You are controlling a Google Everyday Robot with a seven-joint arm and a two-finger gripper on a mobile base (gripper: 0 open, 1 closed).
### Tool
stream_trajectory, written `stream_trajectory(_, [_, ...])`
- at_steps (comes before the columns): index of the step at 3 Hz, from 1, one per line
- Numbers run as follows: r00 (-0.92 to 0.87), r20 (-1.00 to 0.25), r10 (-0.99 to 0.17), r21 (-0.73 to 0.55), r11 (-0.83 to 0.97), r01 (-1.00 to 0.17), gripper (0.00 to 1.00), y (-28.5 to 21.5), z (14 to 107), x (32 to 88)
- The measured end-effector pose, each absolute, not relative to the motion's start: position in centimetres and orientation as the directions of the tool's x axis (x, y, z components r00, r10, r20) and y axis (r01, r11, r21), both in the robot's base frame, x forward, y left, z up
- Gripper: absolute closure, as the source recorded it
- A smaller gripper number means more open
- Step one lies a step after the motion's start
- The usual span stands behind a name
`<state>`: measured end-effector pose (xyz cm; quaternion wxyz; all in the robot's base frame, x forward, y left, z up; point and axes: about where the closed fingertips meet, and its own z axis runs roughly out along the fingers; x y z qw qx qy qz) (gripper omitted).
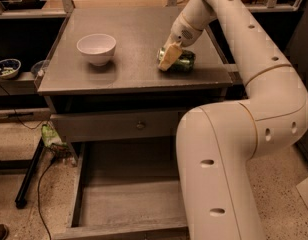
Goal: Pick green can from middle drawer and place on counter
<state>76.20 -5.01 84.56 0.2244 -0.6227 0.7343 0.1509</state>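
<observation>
The green can (pixel 184 62) lies on its side on the counter (pixel 129 29), near the right front corner. My gripper (pixel 170 57) is right at the can's left end, reaching down from the long white arm (pixel 254 84) that curves over from the right. The middle drawer (pixel 126 206) stands pulled out below, its flat grey floor bare where it shows. The arm's big lower link covers the drawer's right side.
A white bowl (pixel 96 48) stands on the counter's left half. Above the open drawer is a shut drawer front with a small knob (pixel 139 125). A small bowl (pixel 6 68) sits on a side shelf at left. A green scrap (pixel 50 134) and cables lie on the floor.
</observation>
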Motion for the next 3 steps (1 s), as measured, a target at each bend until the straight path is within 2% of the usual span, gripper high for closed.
stream_trajectory(2, [-0.124, -0.518, -0.847, -0.058, 0.179, -0.982, 0.00, -5.00, 84.56, 76.20])
stream_trajectory(3, [-0.124, -0.518, -0.847, -0.058, 0.179, -0.982, 0.00, -5.00, 84.56, 76.20])
